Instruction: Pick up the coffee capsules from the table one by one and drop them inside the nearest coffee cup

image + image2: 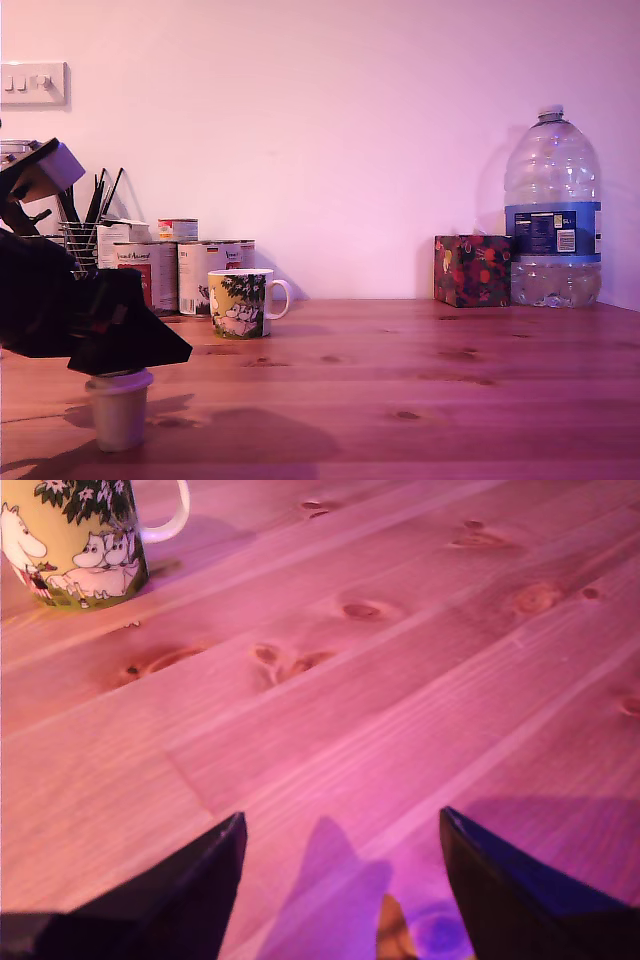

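One capsule (119, 408) stands upright on the table (420, 390) at the near left of the exterior view, its wider rim on top. The gripper (125, 358) hangs directly above it, its dark underside just over the rim; whether they touch cannot be told. In the wrist view the two dark fingers (180, 905) stand wide apart with bare wood between them, and the gripper (340, 830) holds nothing that can be seen. The capsule does not show clearly in that view.

One cup (243, 303) sits farther back and a little to the right of the capsule in the exterior view, well apart from it, with its handle turned to the right. Its inside cannot be seen from either camera.

Behind the cup, against the wall, stands a group of tin cans (190, 272); at least four can be made out. To their left is a wire holder (82, 247) with dark utensils standing in it.

At the far right of the exterior view stand one patterned box (472, 270) and, just beside it, one large water bottle (553, 215). A switch plate (33, 83) is on the wall at upper left.
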Controlling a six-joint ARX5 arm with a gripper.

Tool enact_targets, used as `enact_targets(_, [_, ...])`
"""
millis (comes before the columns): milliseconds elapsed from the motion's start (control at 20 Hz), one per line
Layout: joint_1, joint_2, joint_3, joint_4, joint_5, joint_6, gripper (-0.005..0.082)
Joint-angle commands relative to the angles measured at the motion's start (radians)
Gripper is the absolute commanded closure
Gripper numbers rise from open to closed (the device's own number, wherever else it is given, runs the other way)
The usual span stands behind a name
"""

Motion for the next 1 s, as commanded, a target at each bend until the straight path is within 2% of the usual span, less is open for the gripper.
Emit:
enact_targets(0, [0.004,-0.034,-0.024,0.010,-0.005,-0.003,0.0244])
enact_targets(400, [0.004,-0.065,-0.036,0.031,-0.006,-0.023,0.0247])
enact_targets(750, [0.000,-0.245,-0.138,0.030,-0.007,-0.030,0.0249])
enact_targets(850, [-0.019,-0.283,-0.157,-0.002,-0.006,-0.042,0.0249])
enact_targets(900, [-0.031,-0.303,-0.167,-0.016,-0.006,-0.071,0.0249])
enact_targets(950, [-0.044,-0.326,-0.177,-0.029,-0.006,-0.071,0.0249])
